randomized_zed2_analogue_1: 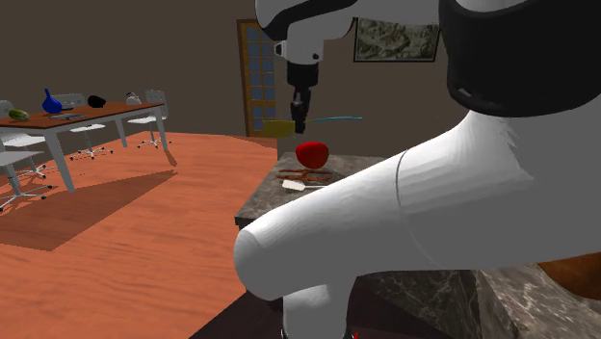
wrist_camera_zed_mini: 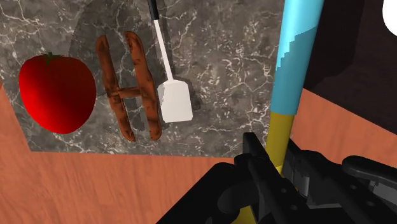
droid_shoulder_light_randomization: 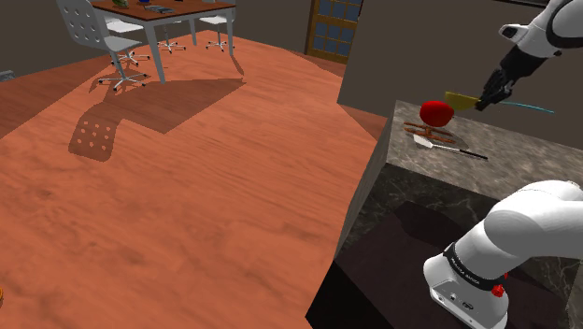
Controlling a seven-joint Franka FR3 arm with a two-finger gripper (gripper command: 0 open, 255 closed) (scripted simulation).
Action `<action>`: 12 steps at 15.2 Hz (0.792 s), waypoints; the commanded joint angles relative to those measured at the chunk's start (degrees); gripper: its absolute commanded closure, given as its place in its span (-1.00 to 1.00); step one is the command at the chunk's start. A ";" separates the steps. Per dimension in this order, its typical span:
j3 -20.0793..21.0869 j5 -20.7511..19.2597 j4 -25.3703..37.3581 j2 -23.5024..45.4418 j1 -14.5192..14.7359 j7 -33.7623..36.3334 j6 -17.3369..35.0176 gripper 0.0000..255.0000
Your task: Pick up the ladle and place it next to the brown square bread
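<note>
Above the table (droid_shoulder_light_randomization: 523, 161), the ladle (wrist_camera_zed_mini: 294, 63) hangs in the air, its yellow-and-blue handle clamped between the fingers of the end effector (wrist_camera_zed_mini: 275, 167). I'd carry it level toward the brown bread (wrist_camera_zed_mini: 130, 89), lower it gently and set it just beside, clear of the white spatula (wrist_camera_zed_mini: 173, 95) and the red tomato (wrist_camera_zed_mini: 57, 92). The arm (droid_shoulder_light_randomization: 551, 30) reaches out high, wrist tipped downward.
</note>
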 commanded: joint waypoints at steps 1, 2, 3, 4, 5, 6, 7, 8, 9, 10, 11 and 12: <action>-2.04 -1.52 0.01 -1.54 -1.29 -2.68 -0.97 1.00; -3.12 -2.28 0.20 -2.13 -1.89 -4.03 -1.43 1.00; -4.21 -3.03 0.46 -2.65 -2.47 -5.38 -1.86 1.00; -5.33 -3.80 0.79 -3.10 -3.01 -6.74 -2.29 1.00; -6.45 -4.55 1.18 -3.49 -3.54 -8.11 -2.68 1.00; -7.59 -5.31 1.64 -3.81 -4.01 -9.48 -3.07 1.00; -8.75 -6.06 2.16 -4.08 -4.44 -10.85 -3.43 1.00; -9.92 -6.80 2.74 -4.28 -4.84 -12.22 -3.77 1.00; -11.10 -7.53 3.39 -4.42 -5.20 -13.60 -4.10 1.00; -12.29 -8.24 4.10 -4.49 -5.52 -14.98 -4.40 1.00; -13.49 -8.94 4.87 -4.52 -5.77 -16.35 -4.68 1.00; -14.70 -9.63 5.70 -4.50 -5.98 -17.72 -4.95 1.00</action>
